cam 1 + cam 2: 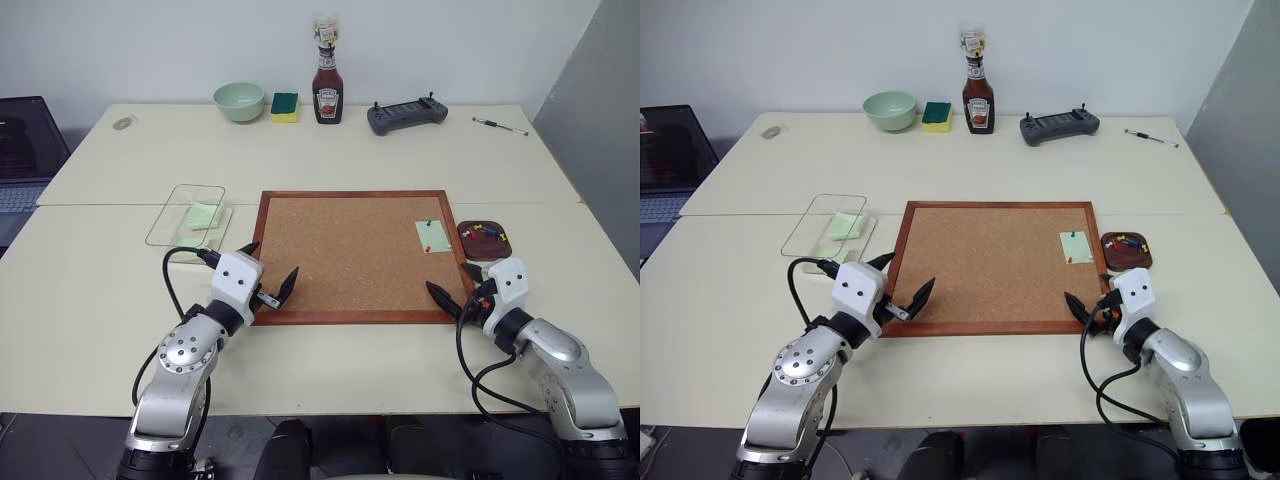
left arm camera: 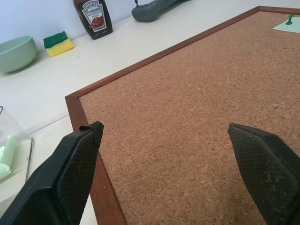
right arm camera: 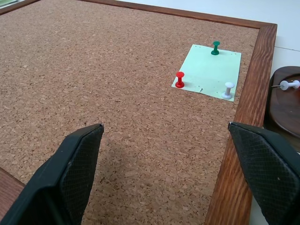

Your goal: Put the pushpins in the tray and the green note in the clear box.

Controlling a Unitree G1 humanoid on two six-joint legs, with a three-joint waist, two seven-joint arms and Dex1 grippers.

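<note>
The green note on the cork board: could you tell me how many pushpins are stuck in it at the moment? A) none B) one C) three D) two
C: the green note carries a green pushpin, a red pushpin and a white pushpin.

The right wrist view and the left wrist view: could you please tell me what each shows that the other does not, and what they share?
Right wrist view: a red pushpin and a white pushpin in the green note, and the tray holding another white pin. Left wrist view: the ketchup bottle, sponge, bowl, controller and clear box. Both: the cork board, the note and its green pushpin.
</note>
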